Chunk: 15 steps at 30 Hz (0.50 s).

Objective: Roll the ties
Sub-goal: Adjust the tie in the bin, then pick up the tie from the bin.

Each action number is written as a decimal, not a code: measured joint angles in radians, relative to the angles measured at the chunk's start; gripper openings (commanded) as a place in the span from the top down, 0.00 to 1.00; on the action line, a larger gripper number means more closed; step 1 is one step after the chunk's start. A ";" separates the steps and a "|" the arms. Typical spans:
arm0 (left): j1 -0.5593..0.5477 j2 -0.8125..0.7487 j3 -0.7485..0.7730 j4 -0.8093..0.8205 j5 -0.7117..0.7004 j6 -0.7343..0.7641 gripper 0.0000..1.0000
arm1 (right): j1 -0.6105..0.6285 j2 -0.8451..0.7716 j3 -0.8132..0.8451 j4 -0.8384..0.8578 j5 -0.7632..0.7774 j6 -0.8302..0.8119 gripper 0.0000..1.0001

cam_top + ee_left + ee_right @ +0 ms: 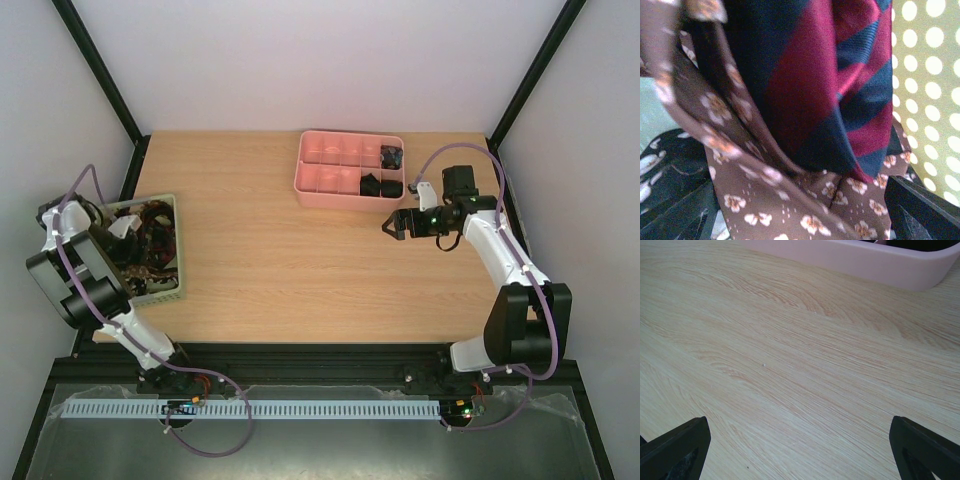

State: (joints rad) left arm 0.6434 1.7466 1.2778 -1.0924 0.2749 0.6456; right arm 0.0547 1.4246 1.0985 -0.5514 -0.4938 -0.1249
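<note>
Several loose ties [155, 245] are heaped in the pale green basket [168, 292] at the table's left edge. My left gripper [130, 240] reaches down into that heap. In the left wrist view a brown tie with pale flower print [790, 210] lies between the wide-apart fingers of the left gripper [800, 220]. A red and navy striped tie [830, 85] hangs in front of it. A black-and-white patterned tie [660, 165] shows at the lower left. Small dark rolled ties [380, 184] sit in the pink tray [330, 203]. My right gripper [392, 225] stands open and empty just in front of the tray.
The basket's perforated wall [930, 75] is close on the left gripper's right side. In the right wrist view there is bare wooden table [800, 365] under the right gripper [800, 445], with the pink tray's rounded wall [865, 262] just ahead.
</note>
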 measured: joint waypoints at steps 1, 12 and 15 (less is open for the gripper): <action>0.003 -0.007 -0.004 -0.005 0.002 0.006 0.07 | 0.000 0.000 0.000 0.000 0.000 0.000 0.01; 0.036 -0.090 -0.060 -0.042 -0.033 0.066 0.58 | 0.000 -0.011 -0.018 0.010 0.002 0.006 0.01; 0.036 -0.090 -0.059 -0.032 -0.040 0.057 0.77 | 0.000 -0.016 -0.026 0.014 0.002 0.007 0.01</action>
State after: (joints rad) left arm 0.6792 1.6562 1.2190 -1.1244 0.2344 0.7029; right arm 0.0547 1.4086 1.0729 -0.5373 -0.4923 -0.1177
